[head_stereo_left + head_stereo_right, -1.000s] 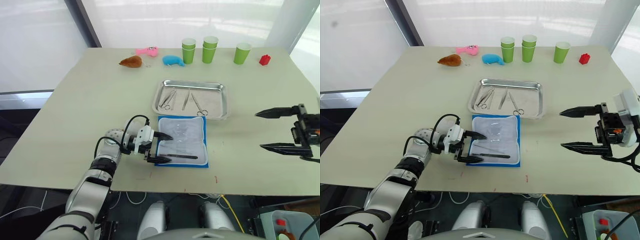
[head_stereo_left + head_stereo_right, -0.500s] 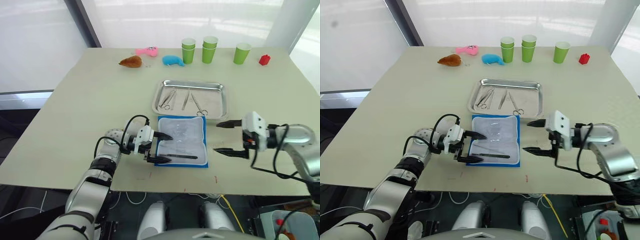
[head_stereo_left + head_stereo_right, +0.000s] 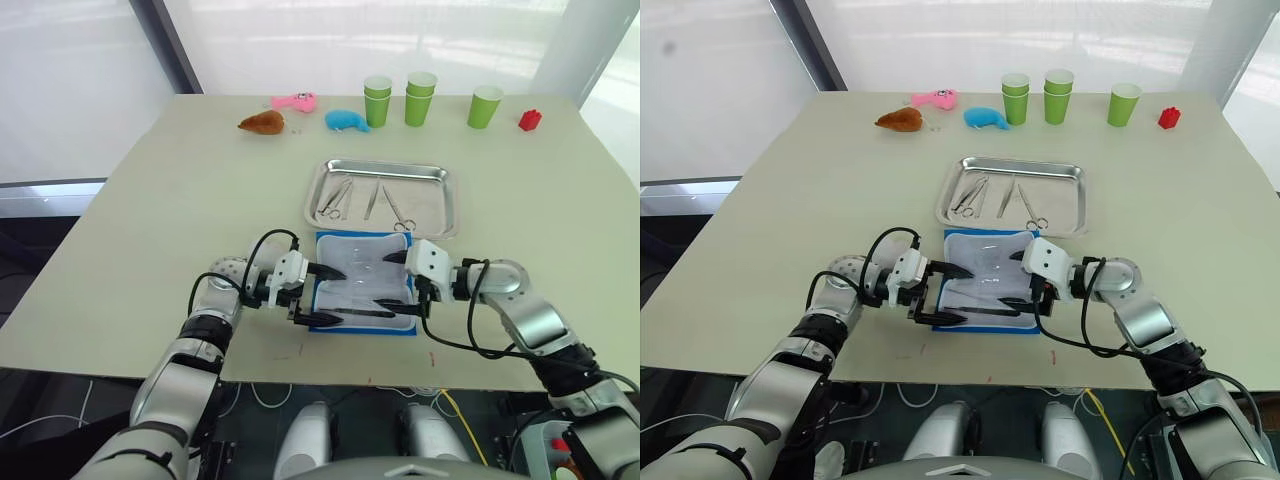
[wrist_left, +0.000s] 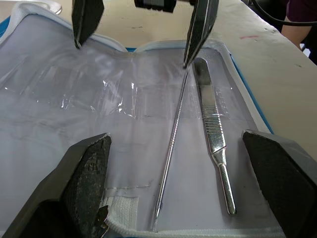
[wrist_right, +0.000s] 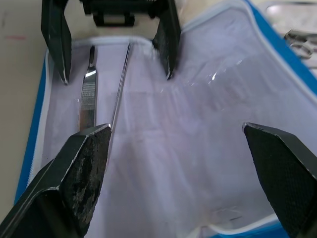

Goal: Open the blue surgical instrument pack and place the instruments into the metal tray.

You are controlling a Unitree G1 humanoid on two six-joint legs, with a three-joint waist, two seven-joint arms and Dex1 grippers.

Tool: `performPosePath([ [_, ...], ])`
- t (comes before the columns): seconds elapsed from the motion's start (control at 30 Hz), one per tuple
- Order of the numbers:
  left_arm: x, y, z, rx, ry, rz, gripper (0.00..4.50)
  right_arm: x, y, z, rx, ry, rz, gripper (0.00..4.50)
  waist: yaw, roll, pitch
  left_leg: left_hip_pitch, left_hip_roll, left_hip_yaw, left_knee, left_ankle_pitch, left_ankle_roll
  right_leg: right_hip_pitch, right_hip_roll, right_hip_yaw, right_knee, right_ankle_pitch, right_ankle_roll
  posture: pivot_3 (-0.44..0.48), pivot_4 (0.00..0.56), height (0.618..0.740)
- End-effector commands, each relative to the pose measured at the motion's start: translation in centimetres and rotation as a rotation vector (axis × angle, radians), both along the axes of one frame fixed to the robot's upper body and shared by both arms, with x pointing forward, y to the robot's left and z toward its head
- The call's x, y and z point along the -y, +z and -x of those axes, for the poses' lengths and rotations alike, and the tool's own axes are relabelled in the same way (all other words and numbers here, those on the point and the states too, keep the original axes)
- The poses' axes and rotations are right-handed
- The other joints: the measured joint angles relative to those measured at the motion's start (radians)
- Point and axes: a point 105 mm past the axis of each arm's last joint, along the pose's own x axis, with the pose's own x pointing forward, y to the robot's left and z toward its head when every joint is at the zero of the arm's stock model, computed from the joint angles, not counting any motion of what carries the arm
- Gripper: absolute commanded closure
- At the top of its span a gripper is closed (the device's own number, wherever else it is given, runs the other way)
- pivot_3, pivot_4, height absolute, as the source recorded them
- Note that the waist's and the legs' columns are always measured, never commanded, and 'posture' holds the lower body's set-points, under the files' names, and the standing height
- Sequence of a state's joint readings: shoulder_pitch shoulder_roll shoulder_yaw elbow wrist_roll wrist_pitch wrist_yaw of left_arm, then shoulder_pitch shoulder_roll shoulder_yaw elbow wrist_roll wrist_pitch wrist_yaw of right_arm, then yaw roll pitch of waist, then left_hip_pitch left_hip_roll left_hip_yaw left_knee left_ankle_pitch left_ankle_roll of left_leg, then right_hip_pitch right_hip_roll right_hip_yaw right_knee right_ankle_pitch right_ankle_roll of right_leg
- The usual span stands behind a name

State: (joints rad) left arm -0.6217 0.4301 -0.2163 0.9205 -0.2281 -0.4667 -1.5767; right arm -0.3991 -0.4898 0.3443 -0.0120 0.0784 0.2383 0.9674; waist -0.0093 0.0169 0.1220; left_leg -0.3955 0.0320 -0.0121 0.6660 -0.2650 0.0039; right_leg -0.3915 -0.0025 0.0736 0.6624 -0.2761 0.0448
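Pack (image 3: 364, 281): lies open and flat near the desk's front edge, pale lining up, blue edging showing all round; just in front of the tray.
Tools in pack: a thin dark straight tool (image 4: 171, 147) and a flat-handled silver tool (image 4: 214, 134) lie side by side along the pack's front part, close but apart.
Tray (image 3: 440, 214): on the desk behind the pack, toward the middle; its near rim just beside the pack's far edge.
Tools in tray: ring-handled scissors and forceps (image 3: 336, 200) at its left side, tweezers (image 3: 371, 202) in the middle, another ring-handled tool (image 3: 398, 212) to the right of them.
Left gripper (image 3: 328, 295): over the pack's left edge, fingers spread wide, nothing between them; one tip over the lining, the other at the front edge by the dark tool's end.
Right gripper (image 3: 1019, 279): over the pack's right part, facing the left gripper, fingers wide apart and empty; one tip close above the dark tool.
Far edge of desk: brown toy (image 3: 262, 123), pink toy (image 3: 294, 101), blue plush (image 3: 346, 121), green cups (image 3: 420, 99), red block (image 3: 529, 120).
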Motion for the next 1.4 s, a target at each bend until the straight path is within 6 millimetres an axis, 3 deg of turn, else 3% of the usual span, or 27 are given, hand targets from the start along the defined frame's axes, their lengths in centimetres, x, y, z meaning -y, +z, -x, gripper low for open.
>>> performPosePath([
  [0.03, -0.2, -4.2, 3.0, -0.182, -0.073, -0.119, 0.00, -0.8, 0.7, -0.1, 0.049, 0.025, 0.003, 0.07, 0.000, 0.000, 0.000, 0.000, 0.000, 0.000, 0.000, 0.000, 0.000, 0.000, 0.000, 0.000, 0.000, 0.000, 0.000, 0.000, 0.150, 0.740],
  [0.5, -0.3, -4.2, 3.1, -0.182, -0.076, -0.121, 0.00, 0.9, -1.8, 0.4, 0.004, 0.070, 0.112, 0.07, -0.002, 0.000, -0.001, 0.000, 0.000, 0.000, 0.000, 0.000, 0.000, 0.000, 0.000, 0.000, 0.000, 0.000, 0.001, 0.000, 0.150, 0.740],
  [0.67, -0.2, -4.2, 3.1, -0.181, -0.078, -0.122, 0.00, 0.6, -2.3, 0.3, -0.002, 0.075, 0.116, 0.07, -0.003, -0.001, -0.001, 0.000, 0.000, 0.000, 0.000, 0.000, 0.000, 0.000, 0.000, 0.000, 0.000, 0.000, 0.001, 0.000, 0.150, 0.740],
  [0.77, -0.1, -4.2, 3.1, -0.180, -0.082, -0.118, 0.00, 0.6, -2.8, 0.1, -0.016, 0.073, 0.121, 0.90, -0.003, -0.001, -0.002, 0.000, 0.000, 0.000, 0.000, 0.000, 0.000, 0.000, 0.000, 0.000, 0.000, 0.001, 0.001, 0.000, 0.150, 0.740],
  [0.93, 0.0, -4.2, 3.1, -0.179, -0.084, -0.118, 0.00, 0.9, -3.6, 0.1, -0.020, 0.092, 0.152, 3.36, -0.005, -0.002, -0.002, 0.001, 0.000, 0.000, 0.000, 0.000, 0.000, 0.001, 0.000, 0.000, 0.000, 0.000, 0.001, 0.000, 0.150, 0.740],
  [1.03, -0.1, -4.2, 3.1, -0.179, -0.082, -0.121, 0.00, 0.8, -4.0, 0.4, -0.029, 0.106, 0.156, 4.45, -0.007, -0.004, -0.002, 0.001, 0.001, 0.000, 0.000, 0.000, 0.000, 0.001, 0.001, 0.000, 0.000, 0.000, 0.001, 0.000, 0.150, 0.740],
  [1.4, -0.2, -4.3, 3.2, -0.184, -0.080, -0.119, 0.00, 0.6, -3.8, 1.1, -0.038, 0.150, 0.149, 4.48, -0.007, -0.006, -0.001, 0.007, 0.001, 0.001, -0.001, 0.000, 0.000, 0.005, 0.001, 0.000, 0.000, 0.000, -0.001, 0.000, 0.150, 0.740],
])
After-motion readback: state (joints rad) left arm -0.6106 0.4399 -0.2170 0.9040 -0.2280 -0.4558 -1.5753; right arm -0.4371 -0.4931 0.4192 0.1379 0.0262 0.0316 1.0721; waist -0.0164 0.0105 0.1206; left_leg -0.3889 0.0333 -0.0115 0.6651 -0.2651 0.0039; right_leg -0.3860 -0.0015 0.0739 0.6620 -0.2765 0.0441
